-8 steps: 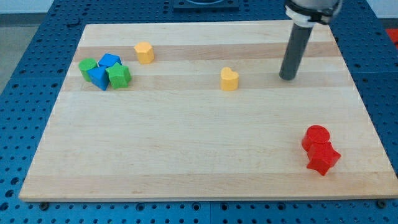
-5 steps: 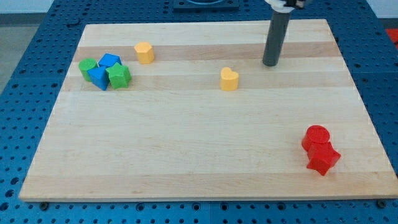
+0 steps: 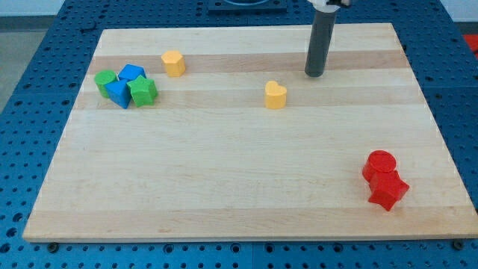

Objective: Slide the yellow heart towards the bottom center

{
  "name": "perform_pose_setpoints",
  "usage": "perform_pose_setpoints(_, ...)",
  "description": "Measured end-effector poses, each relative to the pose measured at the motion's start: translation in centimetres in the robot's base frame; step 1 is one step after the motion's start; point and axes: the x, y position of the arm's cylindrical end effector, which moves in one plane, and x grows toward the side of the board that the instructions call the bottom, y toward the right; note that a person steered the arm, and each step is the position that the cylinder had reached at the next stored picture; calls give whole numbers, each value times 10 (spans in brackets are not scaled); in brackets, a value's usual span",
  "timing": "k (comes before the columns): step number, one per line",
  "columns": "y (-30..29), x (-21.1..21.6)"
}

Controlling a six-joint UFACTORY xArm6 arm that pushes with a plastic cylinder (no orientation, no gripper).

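Observation:
The yellow heart (image 3: 275, 95) lies on the wooden board (image 3: 224, 179), right of centre in the upper half. My tip (image 3: 314, 74) rests on the board above and to the right of the heart, apart from it by about one block width. Nothing touches the heart.
A second yellow block (image 3: 173, 63) sits near the top left. A cluster of two blue blocks (image 3: 119, 91) (image 3: 132, 72) and two green blocks (image 3: 143, 91) (image 3: 105, 79) lies at the left. A red cylinder (image 3: 379, 164) and a red star-like block (image 3: 388, 191) sit at the lower right.
My tip has moved left and up the view, from well right of the heart to above-right of it. No block has moved.

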Motion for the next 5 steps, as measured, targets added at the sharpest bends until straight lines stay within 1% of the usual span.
perform_pose_setpoints(1,-9,-5)
perform_pose_setpoints(3,-49,-7)
perform_pose_setpoints(5,-86,1)
